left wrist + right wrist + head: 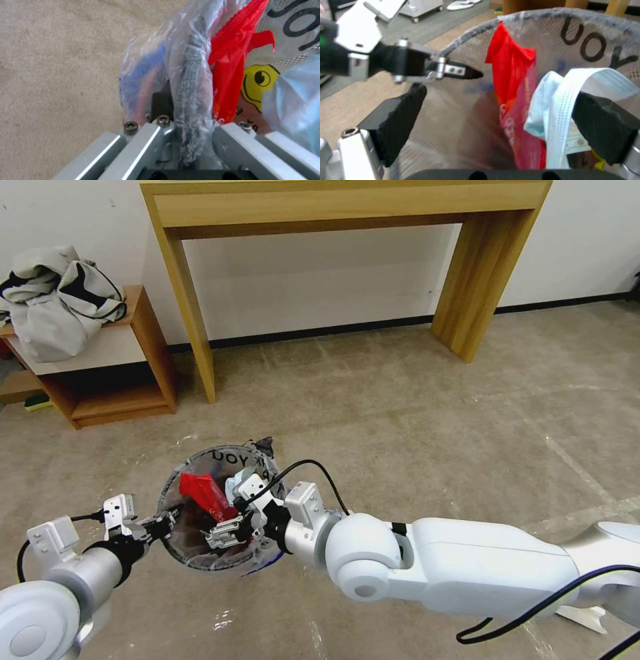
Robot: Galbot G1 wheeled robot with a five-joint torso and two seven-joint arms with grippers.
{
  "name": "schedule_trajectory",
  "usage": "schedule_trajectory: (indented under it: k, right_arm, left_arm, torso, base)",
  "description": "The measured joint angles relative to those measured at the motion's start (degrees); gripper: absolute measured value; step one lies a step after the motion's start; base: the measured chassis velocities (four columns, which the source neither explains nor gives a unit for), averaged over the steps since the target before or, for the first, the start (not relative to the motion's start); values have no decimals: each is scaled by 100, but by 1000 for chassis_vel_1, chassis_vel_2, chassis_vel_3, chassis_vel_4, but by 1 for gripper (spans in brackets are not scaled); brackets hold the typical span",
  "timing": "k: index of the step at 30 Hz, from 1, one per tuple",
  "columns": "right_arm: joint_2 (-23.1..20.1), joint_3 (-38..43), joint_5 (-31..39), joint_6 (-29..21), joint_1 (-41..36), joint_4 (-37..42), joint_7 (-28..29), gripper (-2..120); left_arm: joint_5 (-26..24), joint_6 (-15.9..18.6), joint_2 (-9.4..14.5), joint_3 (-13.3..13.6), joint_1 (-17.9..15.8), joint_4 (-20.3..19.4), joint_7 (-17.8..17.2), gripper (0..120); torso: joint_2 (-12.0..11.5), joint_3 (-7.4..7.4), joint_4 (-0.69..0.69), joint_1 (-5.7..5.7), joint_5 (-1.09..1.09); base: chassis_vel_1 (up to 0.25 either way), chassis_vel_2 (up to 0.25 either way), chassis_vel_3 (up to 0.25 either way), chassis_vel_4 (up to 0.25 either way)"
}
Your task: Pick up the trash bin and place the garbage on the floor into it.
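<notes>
The trash bin point(217, 507) hangs above the floor point(413, 407) between the two arms, its clear liner printed with large black letters that read "YOU" backwards on the far wall, and a yellow cartoon face point(256, 82) shows lower on the bag. The left gripper point(160, 527) has its fingers clamped on the bin's near-left rim point(193, 75), plastic bunched around it. The right gripper point(500, 120) reaches down into the bin's mouth with its fingers point(400, 117) spread apart; a pale blue face mask point(573, 100) drapes beside one pad. A red wrapper point(203, 493) with small white print, too blurred to read, stands against the inner wall. Open bare floor stretches ahead to the wooden table point(333, 220) by the wall and to a low shelf point(113, 380) on the left
</notes>
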Motion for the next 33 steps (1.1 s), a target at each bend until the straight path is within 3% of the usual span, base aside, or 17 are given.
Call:
schedule_trajectory:
  k: [7,26,33]
  right_arm:
    - [-69,-183,249,-194,27,119,234,100]
    - [258,-234,1357,-1606,201,315,1535,100]
    - [283,-175,1402,-1672,225,314,1639,100]
  left_arm:
    - [12,-2,-60,3,0,-39,-4,1]
    - [51,2,-197,2,66,-194,6,1]
    - [67,3,-210,13,60,-190,26,1]
  torso:
    - [0,0,0,0,0]
    - [0,0,0,0,0]
    - [0,0,0,0,0]
  base:
    - [0,0,0,0]
    - [0,0,0,0]
    - [0,0,0,0]
